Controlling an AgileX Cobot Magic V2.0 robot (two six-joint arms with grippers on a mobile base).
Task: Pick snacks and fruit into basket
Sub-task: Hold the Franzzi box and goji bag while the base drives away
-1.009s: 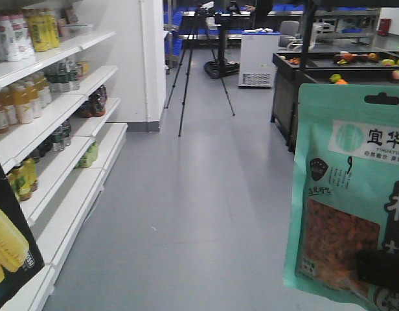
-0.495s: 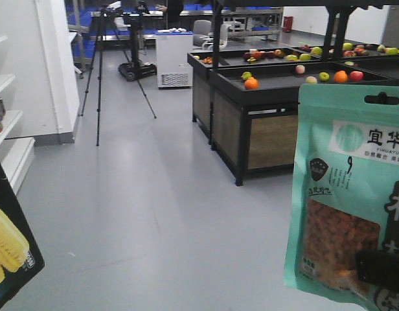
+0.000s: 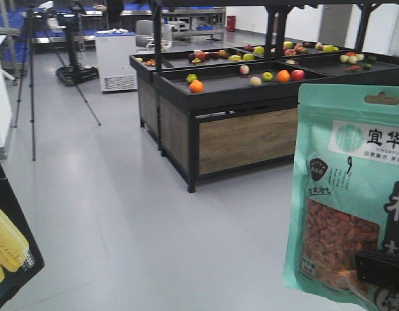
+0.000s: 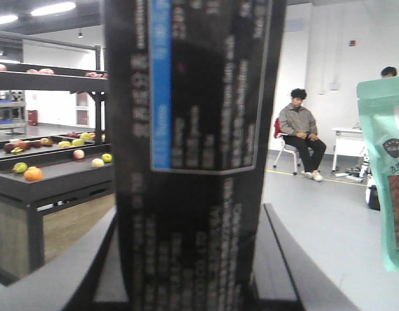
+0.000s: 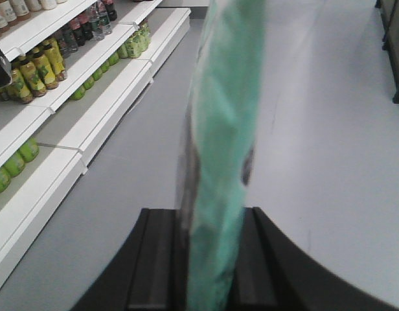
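Between the two dark fingers (image 4: 280, 259) of the left gripper (image 4: 193, 278), a tall black-and-blue cardboard box (image 4: 193, 129) covered in pale lettering is clamped upright, the jaws being pressed against its sides. In the front view only its lower corner, printed with yellow corn, is seen at the bottom left edge. At the right gripper (image 5: 209, 265), a flat mint-green plastic pouch (image 5: 222, 116) is pinched near its lower edge, the jaws being closed on both faces; it is held upright and seen edge-on from the wrist. Its face, with black Chinese lettering and a window of dried red berries, is shown in the front view, where one black finger (image 3: 381, 269) is laid across its lower right. Both packs are held in the air, well apart, above a plain grey floor (image 3: 122, 220). Beyond them a black-framed produce stand (image 3: 245, 139) with wooden side panels is seen, with loose red, green and yellow fruit (image 3: 267, 76) and a round orange (image 3: 197, 86) scattered on its dark trays. A camera tripod (image 3: 31, 84) is stood left of the stand. White shelves (image 5: 76, 78) of bottled drinks are shown in the right wrist view.
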